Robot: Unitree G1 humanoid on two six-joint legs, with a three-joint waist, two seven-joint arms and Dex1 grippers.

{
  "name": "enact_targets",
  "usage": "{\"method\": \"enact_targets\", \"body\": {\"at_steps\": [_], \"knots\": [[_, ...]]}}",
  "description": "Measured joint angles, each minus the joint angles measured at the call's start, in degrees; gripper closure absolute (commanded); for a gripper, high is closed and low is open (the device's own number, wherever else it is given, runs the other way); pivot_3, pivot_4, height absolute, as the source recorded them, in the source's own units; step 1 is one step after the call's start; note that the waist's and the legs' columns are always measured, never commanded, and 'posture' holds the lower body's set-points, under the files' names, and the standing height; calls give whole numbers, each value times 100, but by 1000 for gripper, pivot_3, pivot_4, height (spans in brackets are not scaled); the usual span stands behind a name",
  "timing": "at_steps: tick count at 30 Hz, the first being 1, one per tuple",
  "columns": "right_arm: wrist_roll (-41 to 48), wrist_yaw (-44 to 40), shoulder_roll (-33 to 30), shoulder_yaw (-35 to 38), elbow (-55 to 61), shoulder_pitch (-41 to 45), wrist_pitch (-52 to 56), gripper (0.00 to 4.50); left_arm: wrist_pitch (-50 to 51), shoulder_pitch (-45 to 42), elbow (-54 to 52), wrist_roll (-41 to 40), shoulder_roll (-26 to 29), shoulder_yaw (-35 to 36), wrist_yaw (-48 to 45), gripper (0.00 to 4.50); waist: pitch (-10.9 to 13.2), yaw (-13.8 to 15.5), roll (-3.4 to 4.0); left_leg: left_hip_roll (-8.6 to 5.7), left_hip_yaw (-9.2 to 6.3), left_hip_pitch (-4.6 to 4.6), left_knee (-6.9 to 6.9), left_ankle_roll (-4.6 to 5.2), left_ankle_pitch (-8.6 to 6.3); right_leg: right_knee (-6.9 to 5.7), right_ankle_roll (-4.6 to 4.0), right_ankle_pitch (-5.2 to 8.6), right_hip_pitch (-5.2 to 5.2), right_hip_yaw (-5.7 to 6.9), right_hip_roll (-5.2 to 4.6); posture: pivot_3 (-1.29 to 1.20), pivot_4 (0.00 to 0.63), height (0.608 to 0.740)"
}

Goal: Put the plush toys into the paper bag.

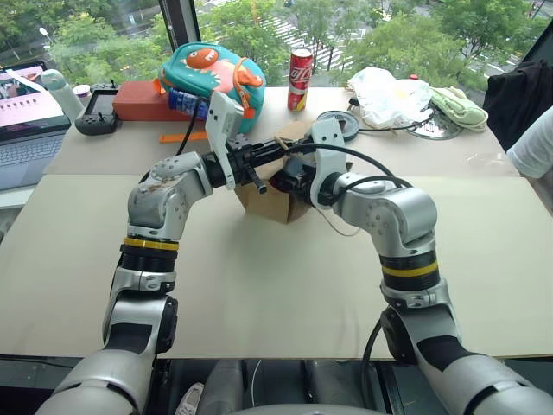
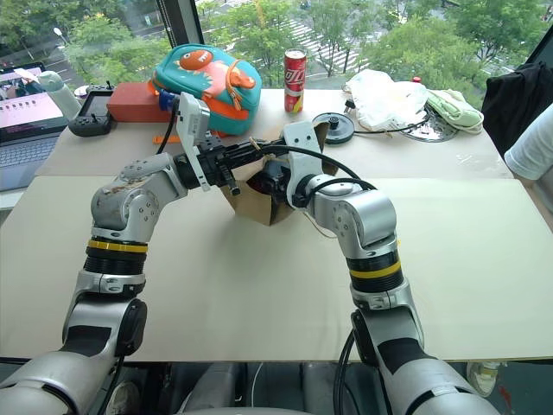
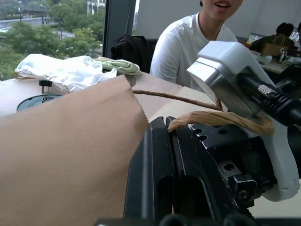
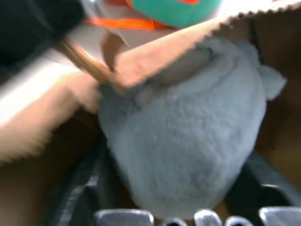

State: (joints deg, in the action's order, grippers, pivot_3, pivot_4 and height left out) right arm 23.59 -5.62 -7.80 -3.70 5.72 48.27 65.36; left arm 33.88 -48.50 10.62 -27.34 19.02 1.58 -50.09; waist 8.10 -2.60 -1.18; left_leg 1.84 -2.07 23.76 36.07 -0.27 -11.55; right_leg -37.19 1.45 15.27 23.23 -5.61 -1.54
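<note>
The brown paper bag stands on the table, mouth toward the right. My left gripper is shut on its twisted cord handle and holds the bag's upper edge up. My right gripper reaches into the bag's mouth, open. A round grey-blue plush toy lies between its spread black fingers, inside the bag's brown walls. What lies deeper in the bag is hidden.
Behind the bag lie a teal-and-orange fish backpack, a red can, an orange box and a white plastic bag. A laptop sits far left. A person in a white shirt sits at the right.
</note>
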Motion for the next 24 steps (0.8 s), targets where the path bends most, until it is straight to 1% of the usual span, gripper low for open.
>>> {"method": "enact_targets", "body": {"at_steps": [4, 10, 14, 17, 24], "knots": [[-34, -18, -88, 37, 189, -2, 59, 33, -1, 0, 10, 2, -2, 0, 0, 4500, 0, 12, 1, -1, 0, 1, 0, 0, 0, 1, 0, 0, 0, 1, -2, 0, 150, 739], [23, -168, -534, 411, 824, -67, 418, 33, -4, 0, 13, 2, -20, -1, 0, 4500, 0, 13, 0, -1, 0, 2, -1, 0, 0, 2, 0, 0, -1, 2, -2, 0, 150, 739], [67, -332, -802, 453, 1258, -383, 719, 33, -4, 0, 14, 3, -56, -14, 0, 4500, 0, 1, 0, -1, 0, 1, -1, 0, 0, 6, 0, 0, 0, 1, -1, 0, 150, 739], [153, -536, -1129, 416, 1567, -600, 885, 33, -4, -1, 13, 4, -59, -18, -1, 4500, 0, 5, 0, -2, 0, 1, 1, 0, 0, 8, 1, 0, 0, 0, -1, 0, 150, 739], [269, -967, -1777, 420, 2211, -1146, 1029, 33, -4, 2, 11, 2, -23, -17, -20, 4500, 1, 9, 0, -3, 0, 1, 3, 0, 0, 16, 2, 1, -1, -1, -1, 0, 150, 739]]}}
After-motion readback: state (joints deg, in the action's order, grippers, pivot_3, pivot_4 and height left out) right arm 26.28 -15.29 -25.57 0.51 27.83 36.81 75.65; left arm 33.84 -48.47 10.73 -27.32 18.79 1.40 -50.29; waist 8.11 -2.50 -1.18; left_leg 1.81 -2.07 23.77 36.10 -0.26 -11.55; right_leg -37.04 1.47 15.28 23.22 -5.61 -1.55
